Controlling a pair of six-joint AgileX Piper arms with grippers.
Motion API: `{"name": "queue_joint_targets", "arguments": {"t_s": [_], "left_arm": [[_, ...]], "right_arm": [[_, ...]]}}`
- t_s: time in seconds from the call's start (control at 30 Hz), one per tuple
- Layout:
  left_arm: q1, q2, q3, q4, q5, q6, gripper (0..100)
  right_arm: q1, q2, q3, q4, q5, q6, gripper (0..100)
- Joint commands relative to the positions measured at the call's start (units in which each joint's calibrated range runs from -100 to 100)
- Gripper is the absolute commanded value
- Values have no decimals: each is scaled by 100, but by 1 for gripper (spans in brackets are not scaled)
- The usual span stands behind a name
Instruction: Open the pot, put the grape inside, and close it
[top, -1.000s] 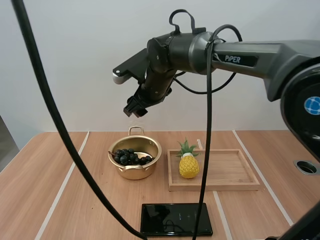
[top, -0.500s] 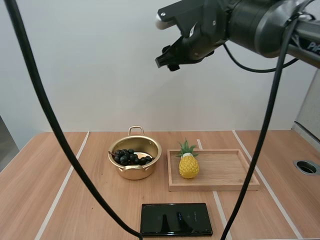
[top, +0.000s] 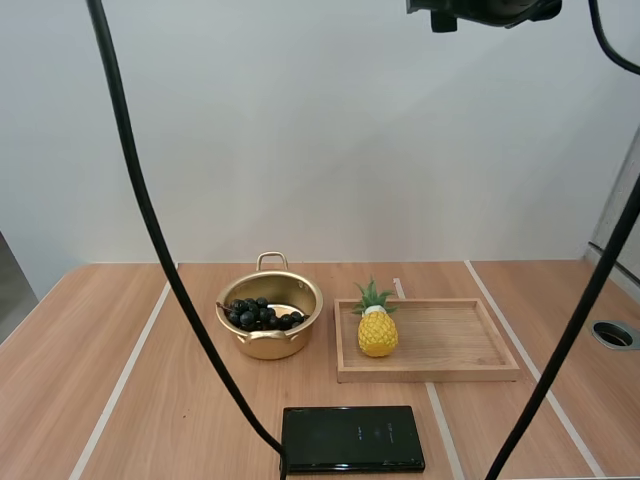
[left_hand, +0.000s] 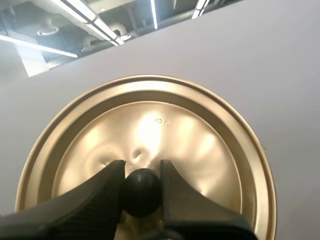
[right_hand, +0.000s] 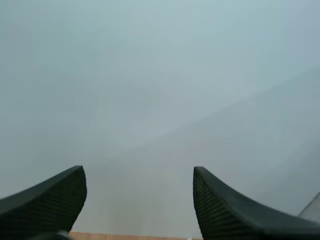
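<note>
Since a second ago the right arm has climbed from above the pot to the high view's upper edge, well clear of everything on the table. Its wrist view shows the right gripper with its two ribbed fingers spread wide apart and nothing between them, facing a pale wall. The left gripper is clamped on the black knob of the gold lid, one finger pressed to each side of it, with the lid's round face seen behind. The gold pot stands lidless on the table, and the bunch of grapes lies inside it. Just beside the pot, a wooden tray carries a small pineapple upright at its near-pot end. A black phone lies flat nearer the arms' bases.
</note>
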Motion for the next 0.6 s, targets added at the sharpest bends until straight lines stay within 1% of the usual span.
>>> {"name": "queue_joint_targets", "arguments": {"t_s": [0.0, 0.13, 0.27, 0.43, 0.57], "left_arm": [[2, 166, -26, 0, 190, -38, 0], [2, 341, 126, -194, 672, -75, 0], [2, 454, 576, -511, 1029, -1, 0], [2, 467, 1299, -782, 996, 10, 0], [2, 467, 1930, -905, 628, 10, 0]], "right_arm": [[-218, -405, -215, -20, 302, 204, 100], [-239, -540, -215, -20, 552, 218, 100], [-239, -601, -220, -20, 765, 218, 100], [-239, -721, -220, -120, 868, 218, 100], [-239, -756, -220, -293, 912, 218, 100]]}}
